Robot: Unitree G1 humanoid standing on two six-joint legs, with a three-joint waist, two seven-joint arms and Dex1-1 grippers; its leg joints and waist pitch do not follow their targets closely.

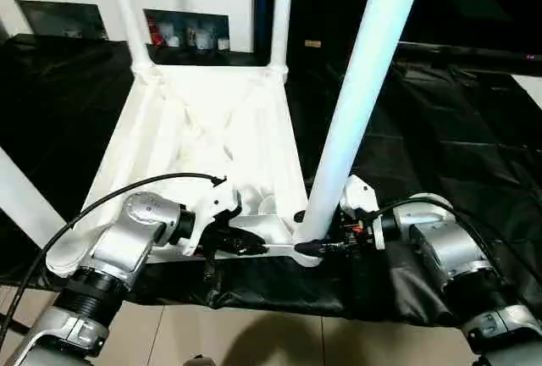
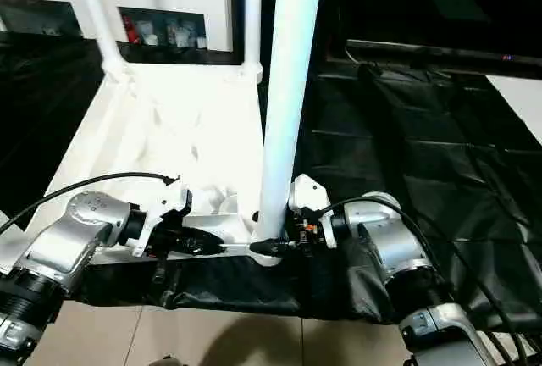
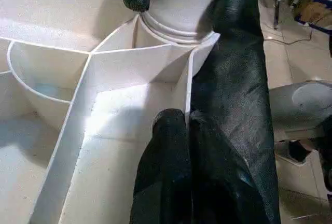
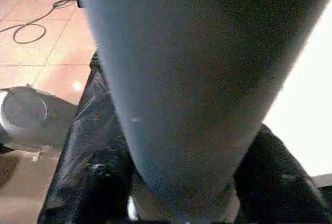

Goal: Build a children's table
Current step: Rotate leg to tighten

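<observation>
Right gripper (image 1: pixel 326 246) clamps the near-right leg (image 1: pixel 356 103) at the upturned tabletop (image 1: pixel 212 129)'s five-o'clock socket; left gripper (image 1: pixel 246 243), closed, apparently pinches its rim. Next: seat firmly.

No text, label or number can be read anywhere, as far as these views allow.

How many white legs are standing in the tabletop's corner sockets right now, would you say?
4: two at the far corners, left and right, and one at each near corner.
</observation>
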